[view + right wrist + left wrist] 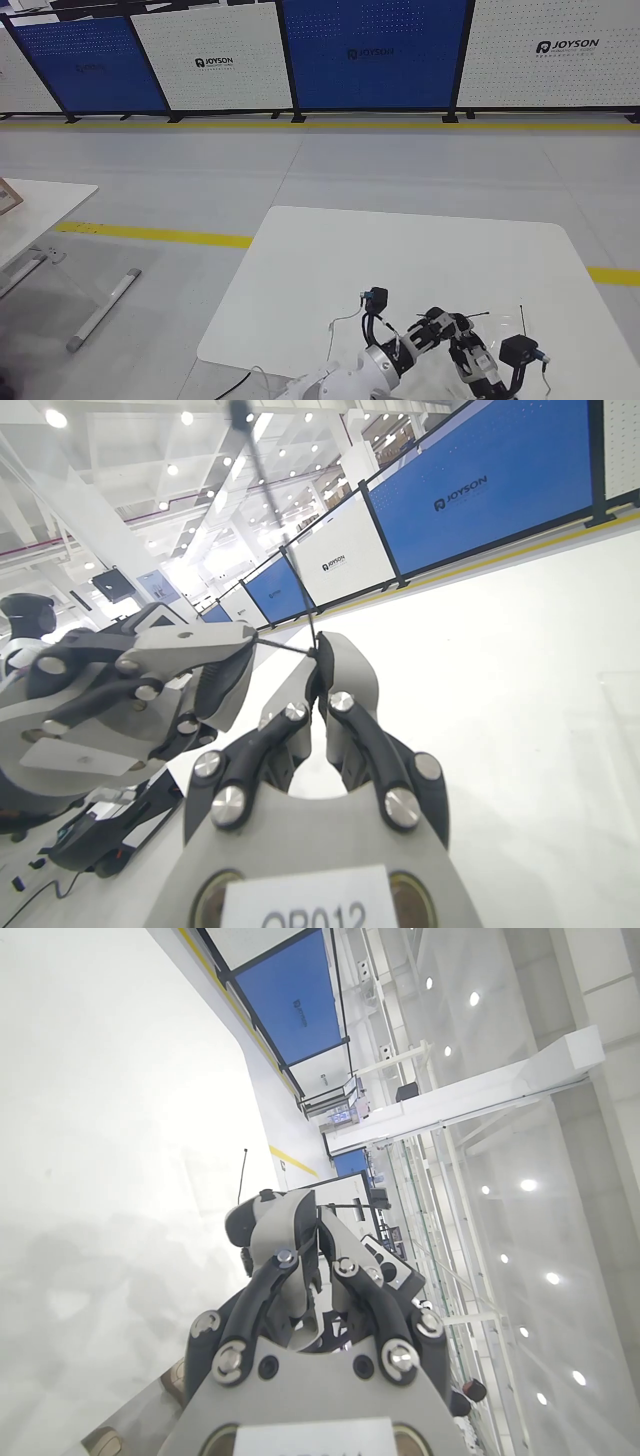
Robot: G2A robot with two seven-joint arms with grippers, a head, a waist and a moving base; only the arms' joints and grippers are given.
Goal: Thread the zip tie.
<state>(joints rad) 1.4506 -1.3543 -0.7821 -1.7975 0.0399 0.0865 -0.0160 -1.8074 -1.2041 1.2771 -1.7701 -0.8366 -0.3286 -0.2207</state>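
Right wrist view: right gripper [317, 650] is clenched on the zip tie [280, 525] at its very tips. The long part of the tie sticks straight out from the tips, ending in its head [240, 411]. A short thin stretch of tie runs sideways from those tips to the left gripper [249, 642], just beside, which is also pinched on it. Can't tell whether the short stretch and the long part are one bent tie or two.

Left wrist view: left gripper [316, 1208] is clamped, with a thin black strap poking out past its tips. The head-end part [242, 1175] rises from behind one finger, over the table [100, 1103]. The right gripper's tips are mostly hidden here, so its grasp can't be read from this view.

Top view: both arms sit close together at the white table's near edge, and the tie is just thin black lines [522, 320] above the tabletop. The grip itself is too small to tell. Blue and white panels [210, 55] line the far side of the floor.
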